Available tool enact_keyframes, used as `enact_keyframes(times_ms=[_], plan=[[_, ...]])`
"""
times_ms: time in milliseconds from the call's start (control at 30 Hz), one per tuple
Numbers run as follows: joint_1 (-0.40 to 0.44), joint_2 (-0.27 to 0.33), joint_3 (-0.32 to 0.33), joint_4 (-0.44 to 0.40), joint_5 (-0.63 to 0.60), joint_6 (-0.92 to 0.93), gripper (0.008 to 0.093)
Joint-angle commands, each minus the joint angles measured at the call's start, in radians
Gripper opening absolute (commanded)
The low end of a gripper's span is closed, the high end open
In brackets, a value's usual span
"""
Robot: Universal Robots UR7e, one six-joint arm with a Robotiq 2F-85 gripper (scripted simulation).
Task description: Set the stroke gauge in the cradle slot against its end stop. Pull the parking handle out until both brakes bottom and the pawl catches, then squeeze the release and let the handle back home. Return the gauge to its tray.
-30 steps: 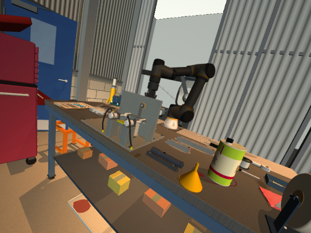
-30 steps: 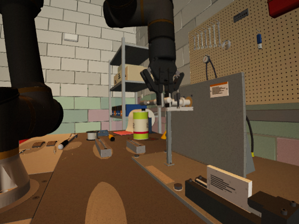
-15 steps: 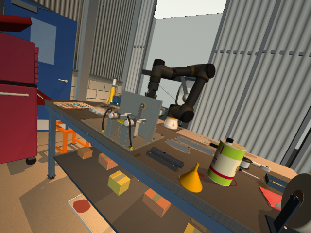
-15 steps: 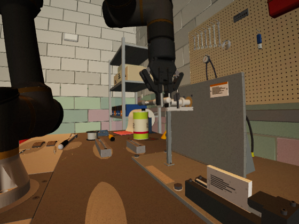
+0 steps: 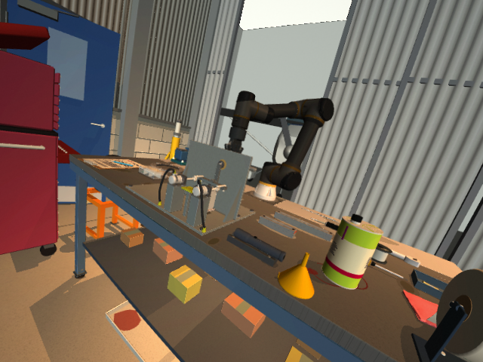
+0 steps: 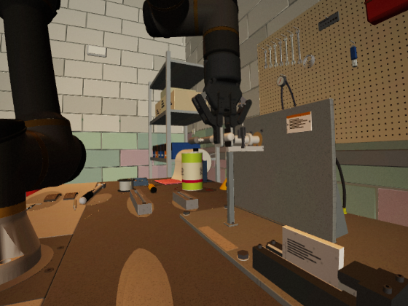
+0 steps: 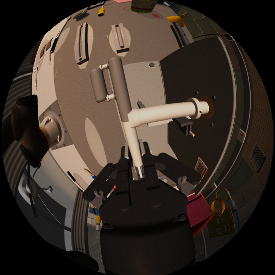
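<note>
My gripper hangs straight down behind the grey upright panel and is closed on the near arm of the cream parking handle's T-bar. The handle's shaft runs from the T into a collar on the panel. The far arm of the T is dark grey, with a short grey release lever mounted alongside it. A white labelled gauge stands in the black cradle near the panel's base. From the side camera the gripper shows only above the panel's top edge, with the brake cylinders on the front.
Two grey slotted trays lie on the bench beyond the rig. A green-and-white can, an orange funnel and a dark tube stand toward the bench's far end. The labelled gauge in its cradle sits near the panel's base.
</note>
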Motion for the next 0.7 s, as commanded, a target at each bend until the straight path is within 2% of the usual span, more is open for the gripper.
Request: enact_keyframes(times_ms=[0,467,667], plan=[[0.0,-0.004,0.0,0.011,-0.006,0.0,0.008],[0.002,-0.001,-0.003,0.01,-0.006,0.002,0.008],[0.002,-0.001,-0.003,0.01,-0.006,0.002,0.02]])
